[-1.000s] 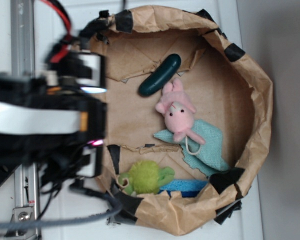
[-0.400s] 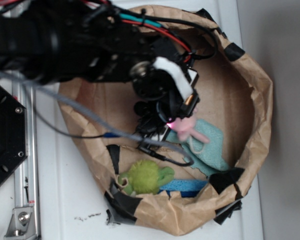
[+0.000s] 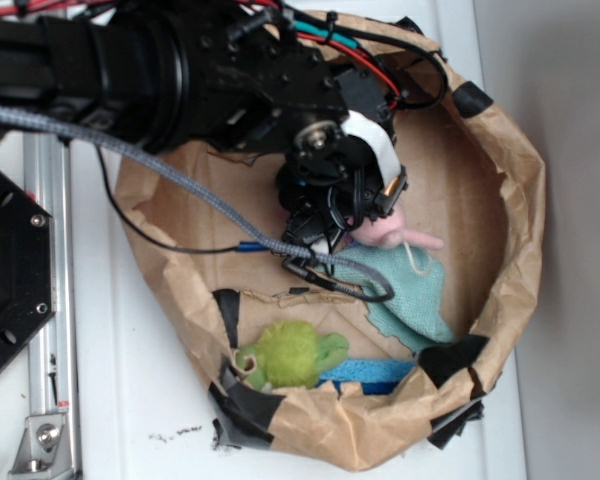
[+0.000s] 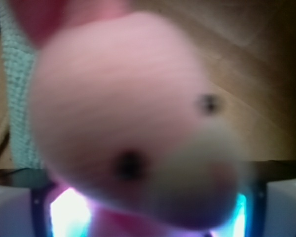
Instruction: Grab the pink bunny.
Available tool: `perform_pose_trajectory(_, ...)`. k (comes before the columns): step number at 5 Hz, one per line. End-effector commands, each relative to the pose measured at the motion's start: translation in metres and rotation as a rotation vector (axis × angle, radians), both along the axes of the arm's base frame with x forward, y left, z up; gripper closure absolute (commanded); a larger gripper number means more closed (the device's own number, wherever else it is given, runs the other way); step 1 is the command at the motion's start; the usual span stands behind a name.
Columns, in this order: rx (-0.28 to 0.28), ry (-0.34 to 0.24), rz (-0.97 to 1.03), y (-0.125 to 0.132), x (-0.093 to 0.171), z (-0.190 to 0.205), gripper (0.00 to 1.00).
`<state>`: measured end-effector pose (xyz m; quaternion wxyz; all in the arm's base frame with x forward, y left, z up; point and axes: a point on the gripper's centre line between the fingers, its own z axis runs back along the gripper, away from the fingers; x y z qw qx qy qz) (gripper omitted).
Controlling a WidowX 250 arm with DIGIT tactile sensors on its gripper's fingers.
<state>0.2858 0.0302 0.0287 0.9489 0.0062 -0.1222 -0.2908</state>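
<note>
Setting: white tabletop (image 3: 150,400) carrying a crumpled brown paper bag (image 3: 520,200) rolled open like a bowl, seen from overhead.
Jaws: hidden under the black wrist in the exterior view but showing at the bottom corners of the wrist view; spread wide.
Gripper: black WidowX gripper (image 3: 352,215) low inside the bag, right over the toy.
Task thing: small pale-pink plush bunny (image 3: 395,232) directly beneath and against the gripper, only its head and an ear poking out to the right in the exterior view; blurred face with two dark bead eyes filling the wrist view (image 4: 133,123).
Key relation: bunny straight below the jaws, long axis roughly left to right in the exterior view, white string loop (image 3: 416,257) trailing onto the teal knitted cloth (image 3: 405,295).
Around: fuzzy green plush toy (image 3: 290,355) near the bag's lower rim, well apart from the gripper.
Change: bunny's visible part higher and farther right than 0.4 s ago; gripper slightly higher in frame too.
</note>
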Motion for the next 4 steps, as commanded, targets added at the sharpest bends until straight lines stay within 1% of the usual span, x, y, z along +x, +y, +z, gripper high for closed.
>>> perform_pose_trajectory(1,0.215,-0.046,0.151,-0.022,-0.009,0.112,1.00)
perform_pose_trajectory(2,0.140,-0.055,0.248,-0.023,-0.013,0.164,1.00)
perform_pose_trajectory(3,-0.030,0.059,0.503,-0.027,-0.014,0.173,1.00)
perform_pose_trajectory(4,-0.087,0.123,0.753,-0.035,-0.018,0.164,1.00)
